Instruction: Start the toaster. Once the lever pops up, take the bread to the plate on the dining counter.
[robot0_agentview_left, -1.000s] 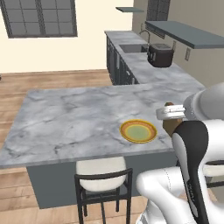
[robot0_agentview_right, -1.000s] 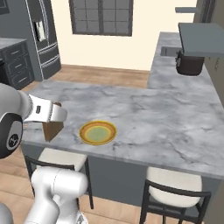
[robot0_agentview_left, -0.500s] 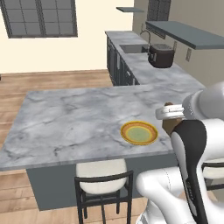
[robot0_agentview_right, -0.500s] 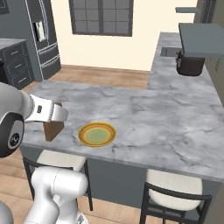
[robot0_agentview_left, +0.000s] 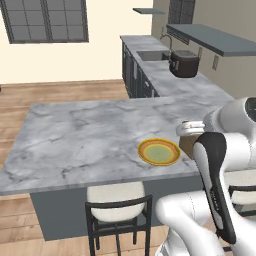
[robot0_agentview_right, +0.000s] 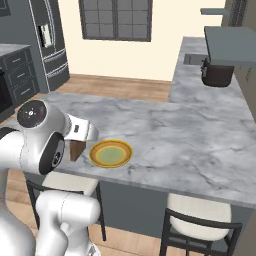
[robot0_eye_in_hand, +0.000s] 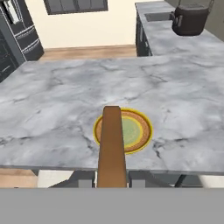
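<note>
Hand view: bread (robot0_eye_in_hand: 111, 144) pinched edge-on in your jaws, now nearer the plate (robot0_eye_in_hand: 135, 130) on the table (robot0_eye_in_hand: 57, 109) than a second ago. Delivery close; toaster (robot0_eye_in_hand: 189, 19) far behind.

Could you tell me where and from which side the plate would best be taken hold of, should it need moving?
Probably at the rim. The plate lies flat and shallow on the dining counter, so only its raised orange edge offers a pinch, one finger over and one under. Come from the counter's near edge, beside the stools, where the plate sits close. The gripper would first have to release the bread.
</note>
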